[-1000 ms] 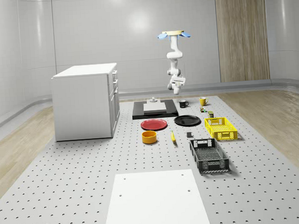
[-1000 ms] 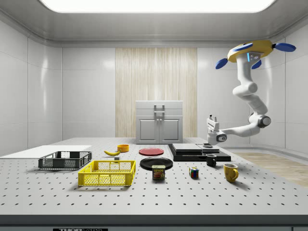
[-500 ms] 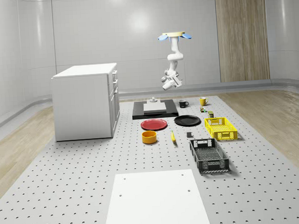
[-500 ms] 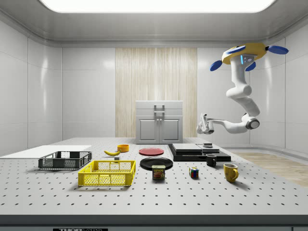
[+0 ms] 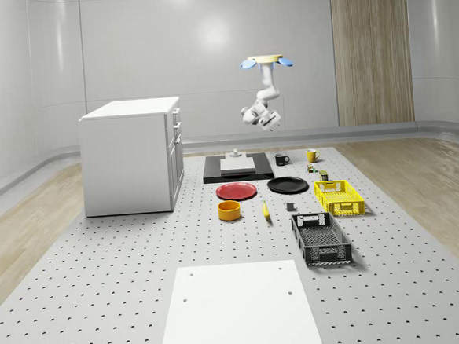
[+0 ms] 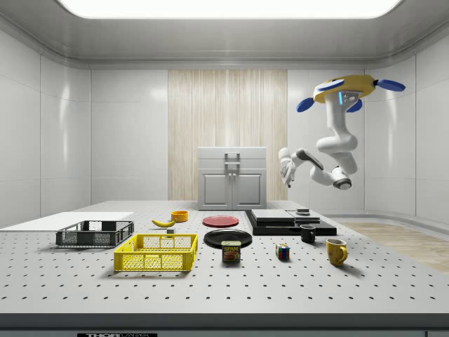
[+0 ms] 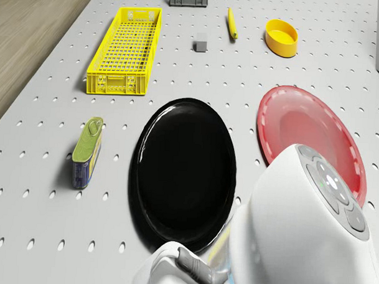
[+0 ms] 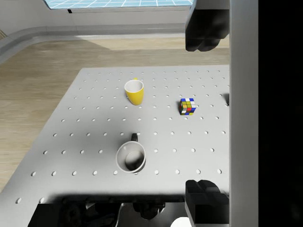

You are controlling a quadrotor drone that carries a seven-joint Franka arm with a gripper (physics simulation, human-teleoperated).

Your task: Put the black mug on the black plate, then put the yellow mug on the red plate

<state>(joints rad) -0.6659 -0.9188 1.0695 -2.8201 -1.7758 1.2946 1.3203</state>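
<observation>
While the drone (image 6: 342, 90) hovers high above the far end of the perforated tabletop (image 5: 102, 267), its arm folds back under it and the gripper (image 6: 285, 167) hangs in the air, well above the black slab (image 6: 287, 222) and holding nothing. In the wrist view the two fingertips (image 8: 206, 28) stand wide apart.

Across the side view from its left: one black crate (image 6: 95, 233) near the left edge, one yellow crate (image 6: 157, 253), one banana (image 6: 163, 223) and one yellow bowl (image 6: 179, 216) behind it, then the red plate (image 6: 220, 221) with the black plate (image 6: 228, 238) in front of it. Both plates are bare. One tin can (image 6: 231, 251) stands before the black plate, then one Rubik's cube (image 6: 282, 252).

The black mug (image 6: 308, 234) stands upright on the tabletop, just beside the slab's near corner, mouth up; in the wrist view its handle (image 8: 134, 137) points toward the yellow mug (image 6: 336, 251). That one also stands upright, nearest the tabletop's right edge, handle toward the side camera. One mug of each colour; they stand apart.
</observation>
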